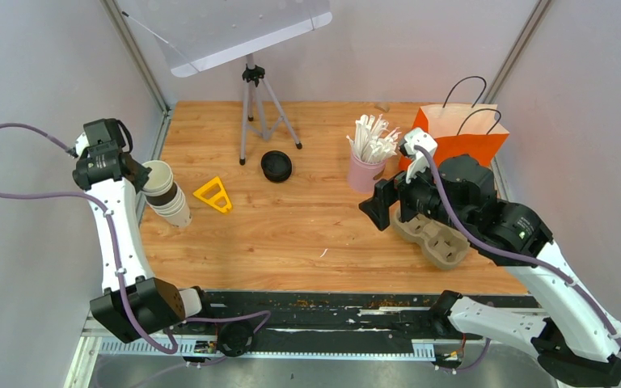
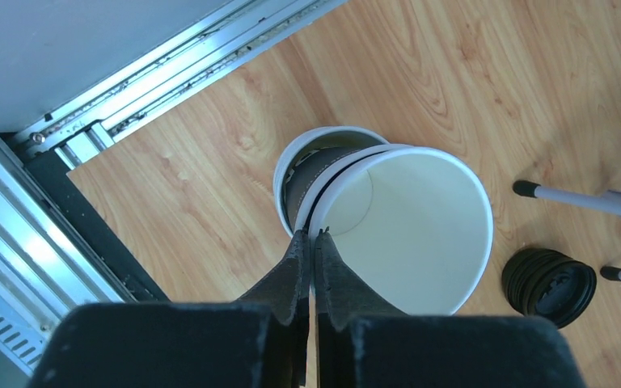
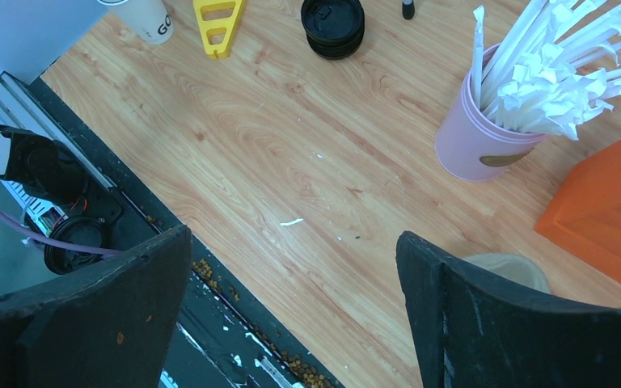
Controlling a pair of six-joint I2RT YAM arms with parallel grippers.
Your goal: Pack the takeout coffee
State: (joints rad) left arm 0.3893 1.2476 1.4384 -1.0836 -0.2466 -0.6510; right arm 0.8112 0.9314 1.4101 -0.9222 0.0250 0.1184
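Note:
A stack of white paper cups [image 1: 170, 200] stands at the table's left edge, with no lids on. My left gripper [image 1: 143, 173] is shut on the rim of the top cup [image 2: 408, 230], which sits tilted and partly out of the cup below [image 2: 317, 139]. One finger is inside the rim and one outside. A stack of black lids [image 1: 276, 166] lies mid-table and also shows in the left wrist view [image 2: 548, 287]. My right gripper [image 1: 382, 207] is open and empty, above the table beside the brown pulp tray [image 1: 435, 236].
A pink cup of white straws [image 1: 366, 171] and an orange paper bag [image 1: 458, 132] stand at the back right. A yellow triangular piece [image 1: 213, 194] lies near the cups. A tripod [image 1: 252, 105] stands at the back. The table's near edge has a black rail [image 3: 210, 323].

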